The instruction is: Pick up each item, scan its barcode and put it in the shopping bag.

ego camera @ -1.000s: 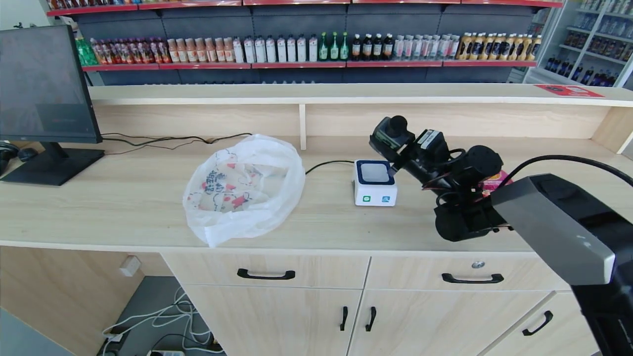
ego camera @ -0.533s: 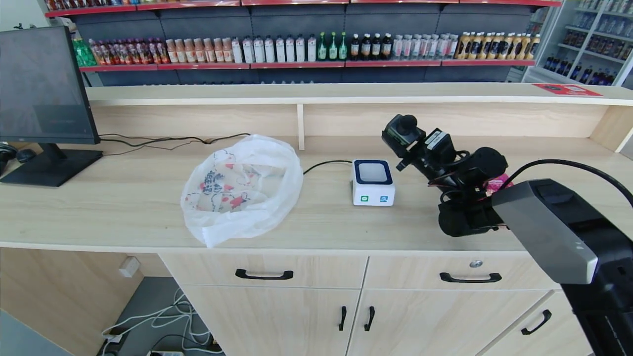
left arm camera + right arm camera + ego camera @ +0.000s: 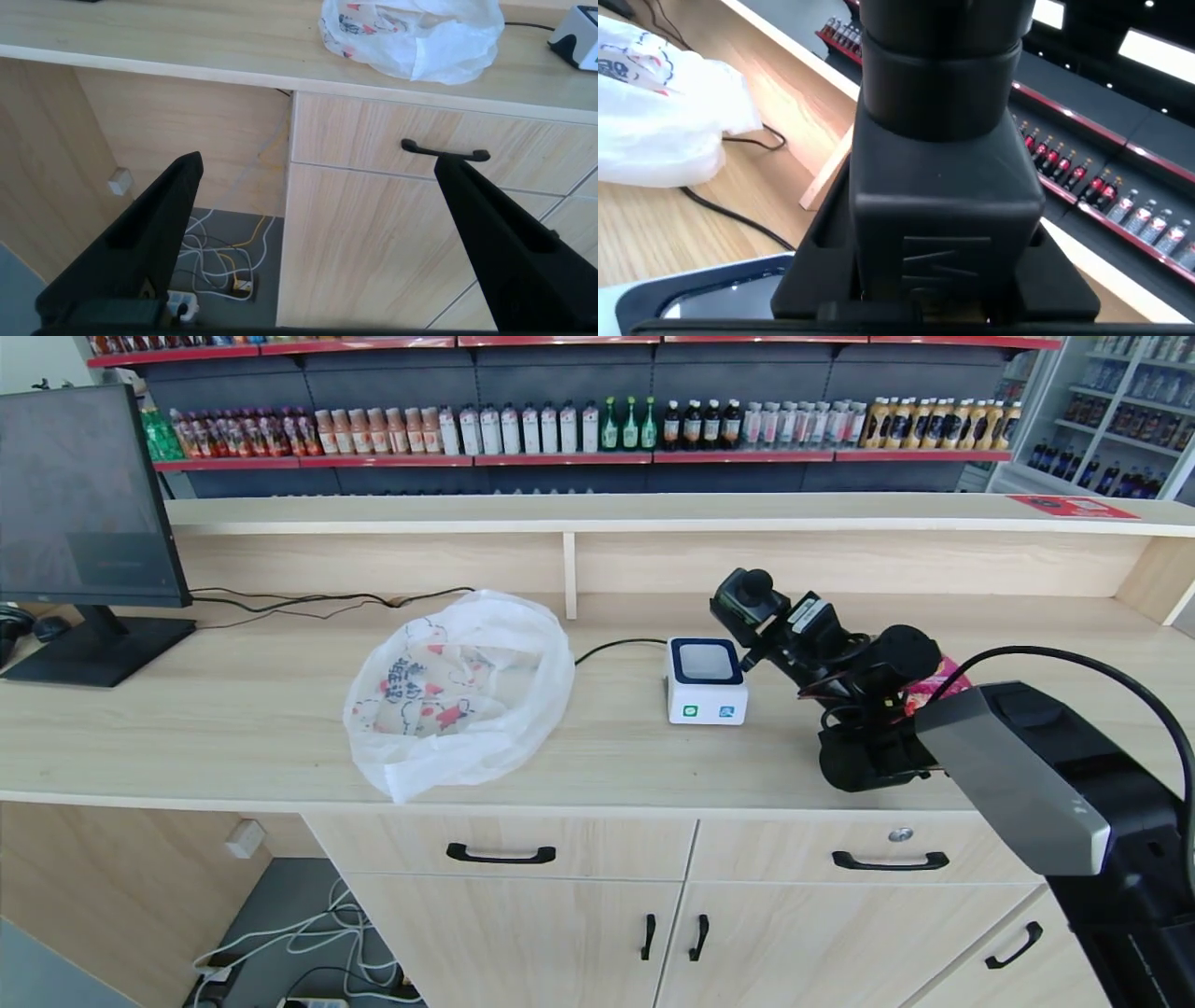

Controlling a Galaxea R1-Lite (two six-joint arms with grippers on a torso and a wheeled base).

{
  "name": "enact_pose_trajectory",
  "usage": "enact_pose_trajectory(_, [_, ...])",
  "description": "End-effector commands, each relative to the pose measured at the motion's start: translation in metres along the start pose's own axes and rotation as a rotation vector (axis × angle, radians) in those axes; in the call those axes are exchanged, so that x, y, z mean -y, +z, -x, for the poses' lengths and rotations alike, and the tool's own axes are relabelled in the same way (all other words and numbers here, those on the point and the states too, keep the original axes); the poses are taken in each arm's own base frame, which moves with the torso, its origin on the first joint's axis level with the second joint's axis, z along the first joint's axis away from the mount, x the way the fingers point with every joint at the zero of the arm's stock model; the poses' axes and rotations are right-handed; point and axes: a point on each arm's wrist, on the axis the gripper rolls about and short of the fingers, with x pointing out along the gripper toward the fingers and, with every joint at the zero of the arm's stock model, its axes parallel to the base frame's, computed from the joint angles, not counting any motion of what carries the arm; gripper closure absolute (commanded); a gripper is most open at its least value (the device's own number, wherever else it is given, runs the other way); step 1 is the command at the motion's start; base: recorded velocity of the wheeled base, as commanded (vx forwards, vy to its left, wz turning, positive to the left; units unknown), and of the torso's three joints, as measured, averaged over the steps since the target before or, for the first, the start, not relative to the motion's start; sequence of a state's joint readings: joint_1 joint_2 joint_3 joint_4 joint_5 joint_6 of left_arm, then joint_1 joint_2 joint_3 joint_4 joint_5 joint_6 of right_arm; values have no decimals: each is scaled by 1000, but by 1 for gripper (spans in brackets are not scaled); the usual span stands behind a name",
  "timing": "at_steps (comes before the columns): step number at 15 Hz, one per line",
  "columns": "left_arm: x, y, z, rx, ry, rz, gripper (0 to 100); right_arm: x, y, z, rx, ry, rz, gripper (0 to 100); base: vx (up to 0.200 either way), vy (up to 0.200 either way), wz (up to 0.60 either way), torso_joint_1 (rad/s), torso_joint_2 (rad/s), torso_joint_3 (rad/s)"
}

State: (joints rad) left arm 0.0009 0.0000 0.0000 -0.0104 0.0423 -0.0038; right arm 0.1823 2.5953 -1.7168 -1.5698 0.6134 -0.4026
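Dark bottle (image 3: 738,602), pinched by the right gripper (image 3: 752,616) beside the scanner (image 3: 707,681), tilts its cap toward 1 o'clock, while the left gripper (image 3: 316,161) is spread.

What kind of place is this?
Probably a small shop's checkout: shelves of bottled drinks stand behind, and a barcode scanner and a plastic shopping bag sit on the wooden counter.

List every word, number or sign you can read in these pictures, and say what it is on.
No text reads clearly enough to quote.
shopping bag: red and dark printed characters, too blurred to read.
scanner: one green and one blue icon on its front, no legible words.
shelf bottles: labels too small to read.
red sign, far right: print too small to read.
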Motion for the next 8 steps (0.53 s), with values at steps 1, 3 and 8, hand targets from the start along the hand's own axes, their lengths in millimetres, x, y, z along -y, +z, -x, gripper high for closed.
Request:
enact_pose_trajectory(1, [0, 0, 0, 0, 1, 1, 0, -3, -1, -1, 0, 4, -4, 100, 0, 0, 0, 0, 0, 0])
enact_pose_trajectory(3, [0, 0, 0, 0, 1, 1, 0, -4, -1, 0, -3, 4, -7, 100, 0, 0, 0, 0, 0, 0])
enact_pose_trajectory(8, [0, 0, 0, 0, 0, 1, 0, -4, -2, 0, -5, 5, -12, 100, 0, 0, 0, 0, 0, 0])
